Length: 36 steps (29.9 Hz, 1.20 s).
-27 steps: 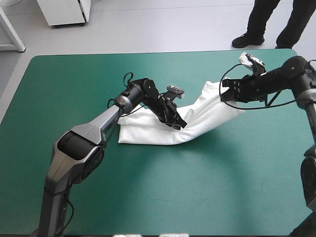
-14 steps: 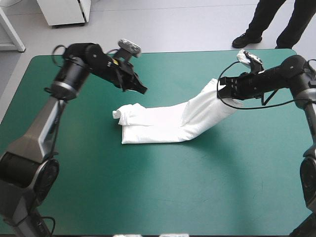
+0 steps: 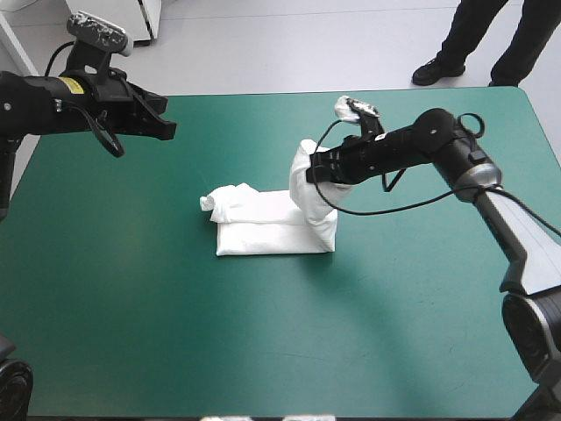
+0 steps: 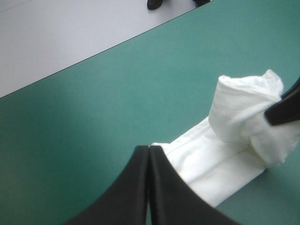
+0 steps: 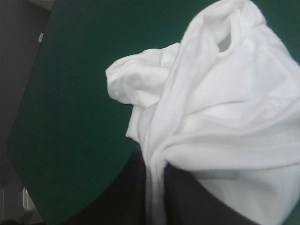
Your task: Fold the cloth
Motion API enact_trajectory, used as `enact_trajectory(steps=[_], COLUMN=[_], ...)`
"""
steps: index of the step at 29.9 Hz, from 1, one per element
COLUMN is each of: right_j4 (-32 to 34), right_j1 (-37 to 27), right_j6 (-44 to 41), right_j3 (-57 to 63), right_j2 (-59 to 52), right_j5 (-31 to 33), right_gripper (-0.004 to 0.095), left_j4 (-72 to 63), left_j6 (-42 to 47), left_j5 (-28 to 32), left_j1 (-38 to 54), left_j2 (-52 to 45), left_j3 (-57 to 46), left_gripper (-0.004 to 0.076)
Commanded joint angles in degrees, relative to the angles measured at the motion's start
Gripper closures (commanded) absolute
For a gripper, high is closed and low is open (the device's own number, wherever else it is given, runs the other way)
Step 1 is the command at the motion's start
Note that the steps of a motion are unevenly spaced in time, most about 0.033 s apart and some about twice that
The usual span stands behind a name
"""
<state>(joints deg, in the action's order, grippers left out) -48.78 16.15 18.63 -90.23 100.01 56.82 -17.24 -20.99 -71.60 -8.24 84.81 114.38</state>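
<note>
The white T-shirt (image 3: 263, 224) lies as a long folded strip near the table's middle, with a bunched lump at its left end. Its right end is lifted and doubled back, held up by my right gripper (image 3: 313, 173), which is shut on the T-shirt. In the right wrist view the T-shirt (image 5: 220, 108) drapes over and ahead of the black fingers. My left gripper (image 3: 166, 130) hangs raised near the table's far left, apart from the cloth, shut and empty. Its wrist view shows the left gripper (image 4: 148, 148) pointing toward the T-shirt (image 4: 225, 154), with a right gripper's fingertip (image 4: 286, 110) against the raised fold.
The teal-green cover (image 3: 368, 333) lies bare along the front and right. The table's far edge (image 4: 93, 58) runs close behind the left gripper.
My right gripper has carried the T-shirt's right end leftward, doubling it back over the strip. My left arm has lifted off the cloth and swung away up to the far left.
</note>
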Motion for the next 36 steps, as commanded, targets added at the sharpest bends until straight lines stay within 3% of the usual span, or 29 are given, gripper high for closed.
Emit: enact_trajectory(steps=[1,10,12,20,24,29,36], right_j4=[-4.3,-7.7,-8.3,-8.7,-8.2,-1.7,14.9], right_j1=[4.3,11.2,11.8,12.1,11.9,9.4,1.1], right_j6=[0.8,4.2,6.1,7.1,7.5,5.8,-5.3], right_j3=[-3.7,-13.0,-14.9,-18.7,-18.8,-21.4,-25.1], right_j2=[0.3,11.1,12.4,15.3,15.3,14.9,12.5], right_j5=[-2.8,-1.8,-1.5,1.0,1.4,5.1,14.7], right_gripper=[0.0923,0.0891,0.0834,0.0439,0.0378,0.0378,0.0378], left_j4=[-1.4,-1.2,-0.7,0.8,0.8,0.7,0.7], left_j6=[0.8,1.0,1.0,1.0,1.0,1.1,1.6], left_j5=[-0.2,-0.3,-0.3,-0.4,-0.7,-1.8,-1.9], left_j1=[0.0,0.0,0.0,-0.1,-0.1,-0.1,-0.1], left_j2=[-2.6,-3.5,-3.5,-3.5,-3.5,-4.0,-6.9], left_j3=[0.6,0.6,0.6,0.6,0.6,0.6,0.6], left_gripper=[0.0734,0.0734,0.0734,0.0734,0.0734,0.0734,0.0734])
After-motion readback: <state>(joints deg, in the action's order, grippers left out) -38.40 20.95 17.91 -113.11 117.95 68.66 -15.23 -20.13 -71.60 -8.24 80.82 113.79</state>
